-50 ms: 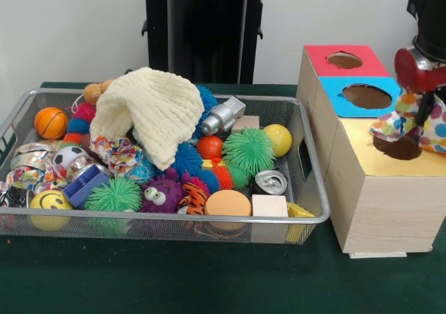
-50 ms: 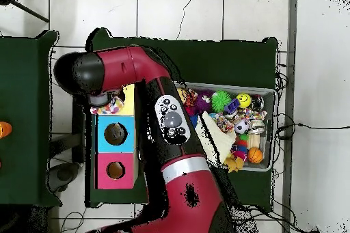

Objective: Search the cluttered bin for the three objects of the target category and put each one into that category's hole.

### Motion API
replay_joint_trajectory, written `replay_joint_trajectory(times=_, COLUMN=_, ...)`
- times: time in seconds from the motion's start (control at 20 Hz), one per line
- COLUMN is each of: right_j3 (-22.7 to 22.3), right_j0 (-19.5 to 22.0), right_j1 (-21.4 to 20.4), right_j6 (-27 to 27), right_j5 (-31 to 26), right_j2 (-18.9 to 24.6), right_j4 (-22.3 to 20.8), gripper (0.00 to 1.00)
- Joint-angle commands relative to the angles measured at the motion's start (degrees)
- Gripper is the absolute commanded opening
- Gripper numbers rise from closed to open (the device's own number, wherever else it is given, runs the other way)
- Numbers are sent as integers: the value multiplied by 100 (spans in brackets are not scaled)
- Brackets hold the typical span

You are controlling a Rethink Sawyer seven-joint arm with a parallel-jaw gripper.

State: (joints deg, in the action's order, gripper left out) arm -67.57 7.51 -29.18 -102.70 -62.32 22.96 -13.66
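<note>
A white cloth with coloured polka dots [image 1: 411, 124] hangs over the dark hole [image 1: 397, 147] in the gold top of the wooden box [image 1: 380, 209]. My gripper [image 1: 422, 113] comes down at the far right and is shut on the cloth, whose folds cover the fingertips. From above, the cloth [image 2: 106, 108] shows under the arm's end, on the box's yellow section [image 2: 128, 99]. In the wire bin [image 1: 310, 162], a cream knitted cloth [image 1: 155, 106] lies draped over the toys, and a crumpled patterned cloth [image 1: 115, 151] sits below it.
The box also has a red-topped hole [image 1: 345, 60] and a blue-topped hole [image 1: 366, 95]. The bin holds spiky balls, a drinks can [image 1: 270, 182], wooden blocks, a small basketball [image 1: 51, 122] and other toys. The arm's red links cross between box and bin [image 2: 273, 129].
</note>
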Motion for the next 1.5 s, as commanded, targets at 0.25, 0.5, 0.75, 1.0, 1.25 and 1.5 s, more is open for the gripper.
replay_joint_trajectory(times=0.25, right_j3=110, right_j0=353, right_j1=642, right_j6=-316, right_j5=280, right_j2=-684, right_j4=-540, gripper=0)
replay_joint_trajectory(times=0.5, right_j3=-90, right_j0=437, right_j1=503, right_j6=-74, right_j5=371, right_j2=-804, right_j4=-679, gripper=0)
replay_joint_trajectory(times=0.75, right_j3=-255, right_j0=502, right_j1=393, right_j6=35, right_j5=431, right_j2=-848, right_j4=-720, gripper=0)
replay_joint_trajectory(times=1.0, right_j3=-426, right_j0=498, right_j1=677, right_j6=-309, right_j5=963, right_j2=-817, right_j4=-636, gripper=0)
replay_joint_trajectory(times=1.25, right_j3=-406, right_j0=341, right_j1=1329, right_j6=-1169, right_j5=1848, right_j2=-830, right_j4=-451, gripper=0)
replay_joint_trajectory(times=1.5, right_j3=-388, right_j0=132, right_j1=1539, right_j6=-1743, right_j5=2207, right_j2=-1020, right_j4=-253, gripper=0)
